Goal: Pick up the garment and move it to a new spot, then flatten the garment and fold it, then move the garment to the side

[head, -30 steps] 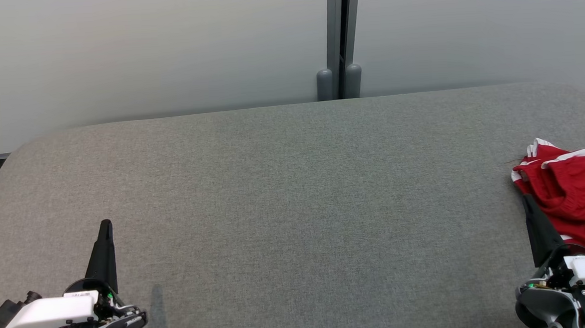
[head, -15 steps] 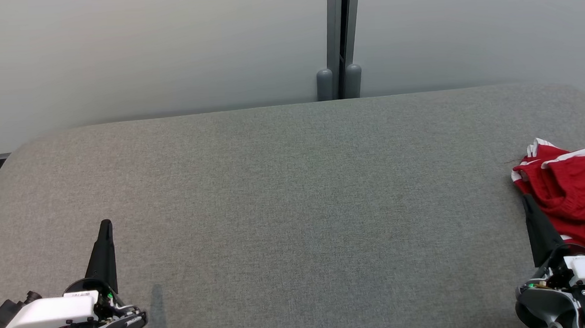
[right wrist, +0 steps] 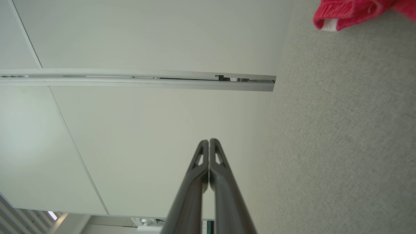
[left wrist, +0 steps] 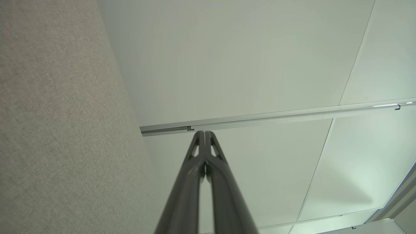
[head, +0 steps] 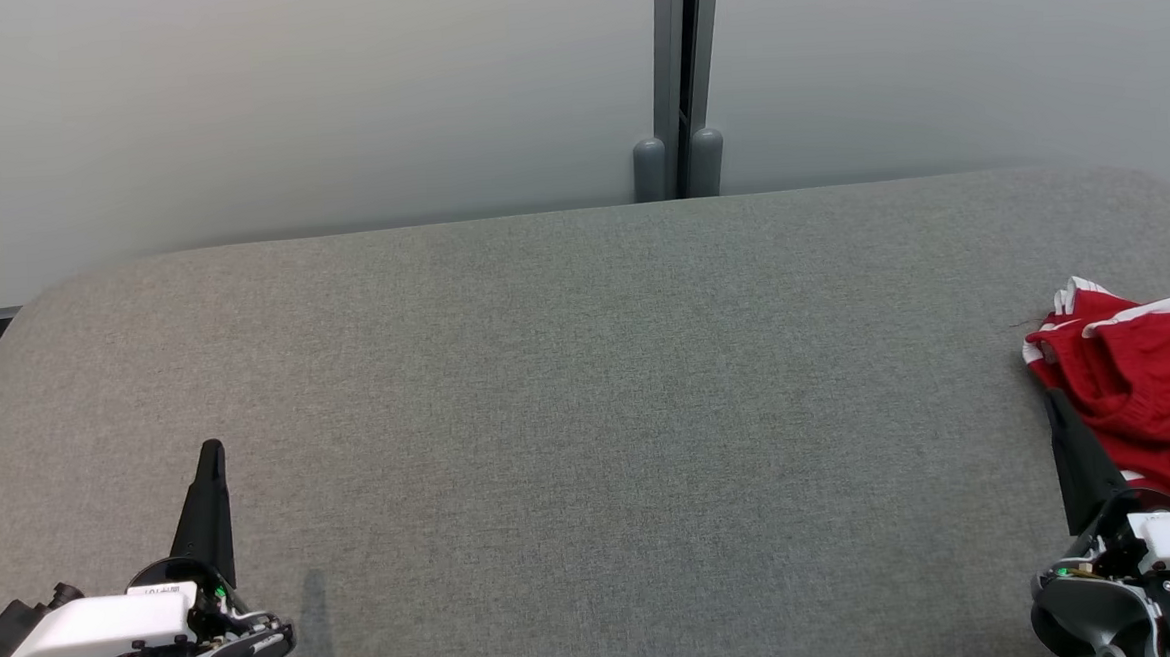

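**A:** Where is the garment [head: 1154,389]?

**B:** It is crumpled, red with white trim, on the table [head: 588,388] just right of the right gripper [head: 1053,402]. Its left edge runs alongside the fingers. It may brush them, but the head view does not settle that.

**A:** Is that gripper holding it?

**B:** No. In the right wrist view the two fingers are pressed together with nothing between them. A red fold lies beyond the tips, off to the upper right of that view and apart from them.

**A:** And the left gripper [head: 211,450]?

**B:** Its fingers are together too, and hold nothing. It sits over the grey table, with the garment well apart on its right, past the other gripper.

**A:** What is ahead of the tips?

**B:** More table, then a pale wall [head: 283,104] behind its far edge.
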Motion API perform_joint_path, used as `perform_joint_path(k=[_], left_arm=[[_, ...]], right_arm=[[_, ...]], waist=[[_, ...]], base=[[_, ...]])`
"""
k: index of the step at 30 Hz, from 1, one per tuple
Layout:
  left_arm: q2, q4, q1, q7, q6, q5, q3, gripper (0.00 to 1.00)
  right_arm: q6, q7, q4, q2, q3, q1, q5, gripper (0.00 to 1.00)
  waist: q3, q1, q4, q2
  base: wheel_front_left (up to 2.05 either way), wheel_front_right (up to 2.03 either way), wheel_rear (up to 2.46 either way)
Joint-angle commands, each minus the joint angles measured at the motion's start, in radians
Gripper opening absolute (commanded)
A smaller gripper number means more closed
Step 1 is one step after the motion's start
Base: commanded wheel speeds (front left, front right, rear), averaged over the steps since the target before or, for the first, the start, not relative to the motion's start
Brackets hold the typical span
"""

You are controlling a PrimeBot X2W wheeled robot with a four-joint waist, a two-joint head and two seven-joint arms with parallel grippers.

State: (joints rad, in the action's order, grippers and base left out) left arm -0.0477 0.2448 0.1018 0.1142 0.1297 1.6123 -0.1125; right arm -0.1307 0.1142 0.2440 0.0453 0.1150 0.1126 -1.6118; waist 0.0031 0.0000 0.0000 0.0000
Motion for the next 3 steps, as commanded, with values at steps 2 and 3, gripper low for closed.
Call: perform_joint_path(k=[2, 3], left_arm=[[-0.005, -0.003, 0.013, 0.003, 0.003, 0.002, -0.004, 0.00], [-0.005, -0.003, 0.013, 0.003, 0.003, 0.002, -0.004, 0.00]], right_arm=[[0.000, 0.003, -0.003, 0.009, 0.001, -0.009, -0.003, 0.00], [0.000, 0.003, -0.003, 0.009, 0.001, -0.009, -0.003, 0.00]], waist=[[0.000, 0.0000, 0.000, 0.0000], [0.000, 0.0000, 0.000, 0.0000]], base=[[0.00, 0.00, 0.00], [0.00, 0.00, 0.00]])
